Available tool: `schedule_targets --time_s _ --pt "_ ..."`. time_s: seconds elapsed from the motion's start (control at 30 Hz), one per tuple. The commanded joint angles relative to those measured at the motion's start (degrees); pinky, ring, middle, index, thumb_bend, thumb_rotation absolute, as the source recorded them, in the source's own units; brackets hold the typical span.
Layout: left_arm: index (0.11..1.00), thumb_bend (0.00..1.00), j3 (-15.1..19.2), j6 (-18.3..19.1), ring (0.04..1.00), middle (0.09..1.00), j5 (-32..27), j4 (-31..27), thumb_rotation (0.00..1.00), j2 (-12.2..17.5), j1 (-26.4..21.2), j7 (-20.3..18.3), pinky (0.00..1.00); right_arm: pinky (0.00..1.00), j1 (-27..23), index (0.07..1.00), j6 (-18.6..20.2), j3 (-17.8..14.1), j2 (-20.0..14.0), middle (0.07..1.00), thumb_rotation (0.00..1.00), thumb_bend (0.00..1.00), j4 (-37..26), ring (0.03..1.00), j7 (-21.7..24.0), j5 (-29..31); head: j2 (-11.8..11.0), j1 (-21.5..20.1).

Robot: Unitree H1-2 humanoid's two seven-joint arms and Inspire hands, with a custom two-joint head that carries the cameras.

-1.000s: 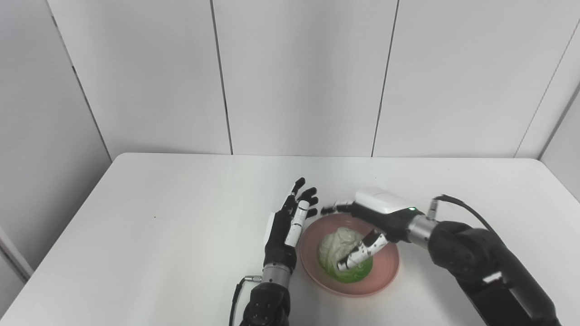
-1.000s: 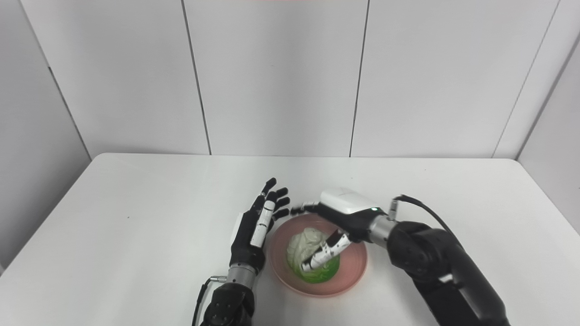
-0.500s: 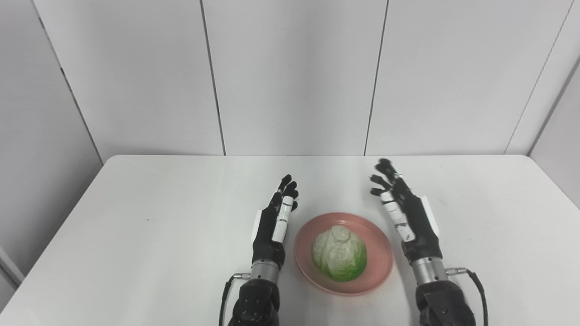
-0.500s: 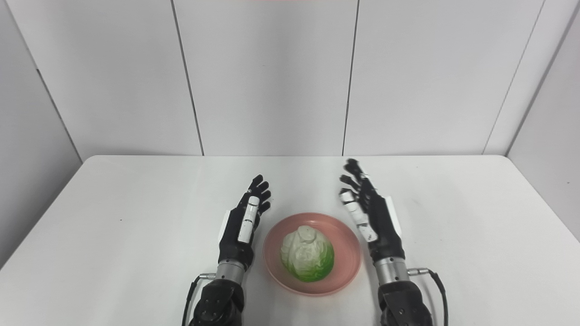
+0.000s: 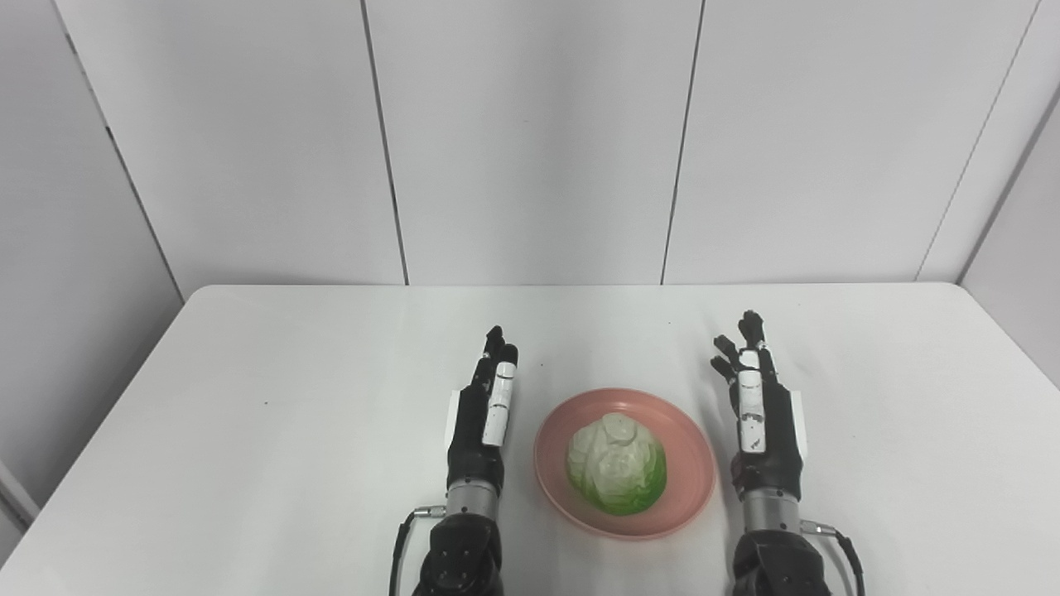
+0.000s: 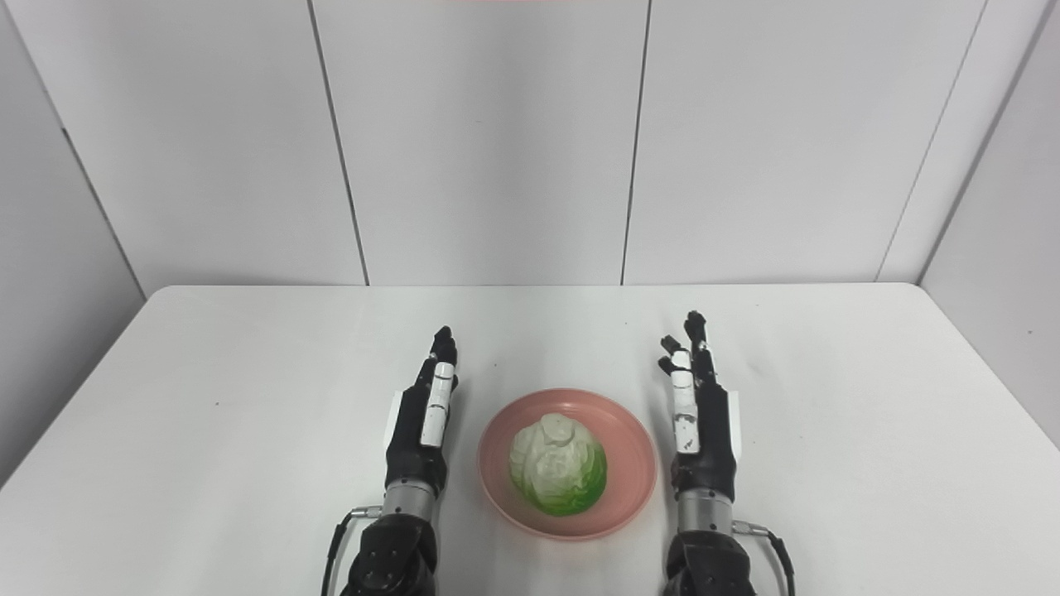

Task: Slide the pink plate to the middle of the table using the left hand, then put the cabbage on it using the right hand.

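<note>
The pink plate (image 5: 687,463) lies on the white table (image 5: 273,430) near the front middle. A pale green cabbage (image 5: 616,463) rests on it. My left hand (image 5: 484,414) is open and empty just left of the plate, fingers straight and pointing away from me. My right hand (image 5: 758,414) is open and empty just right of the plate, fingers also pointing away. Neither hand touches the plate or the cabbage. The same scene shows in the right eye view: plate (image 6: 633,476), cabbage (image 6: 557,465), left hand (image 6: 422,418), right hand (image 6: 700,418).
The white table reaches to grey wall panels (image 5: 530,141) at the back. Its left edge (image 5: 91,406) and right edge (image 5: 1019,348) are in view. Cables run from both wrists at the bottom.
My right hand let go of the cabbage on the plate, drew back to the right of it and opened flat. My left hand straightened and shifted slightly left. The camera view shifted a little.
</note>
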Motion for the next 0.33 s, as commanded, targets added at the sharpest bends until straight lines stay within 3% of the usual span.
schedule_targets --time_s 0.0,0.3 --pt "0.941 0.72 -0.2 0.1 0.993 0.987 1.2 0.5 0.94 -0.1 1.8 0.7 1.00 0.88 0.6 0.949 -1.2 0.7 0.7 0.961 0.97 0.62 0.6 0.887 -0.3 -0.5 0.0 0.0" --pt "0.945 0.75 -0.4 0.5 0.993 0.982 1.7 0.0 0.95 -0.5 2.1 1.2 1.00 0.82 0.7 0.912 -0.9 1.2 -0.5 0.925 0.93 0.53 0.0 0.850 -1.0 -2.1 0.1 0.1"
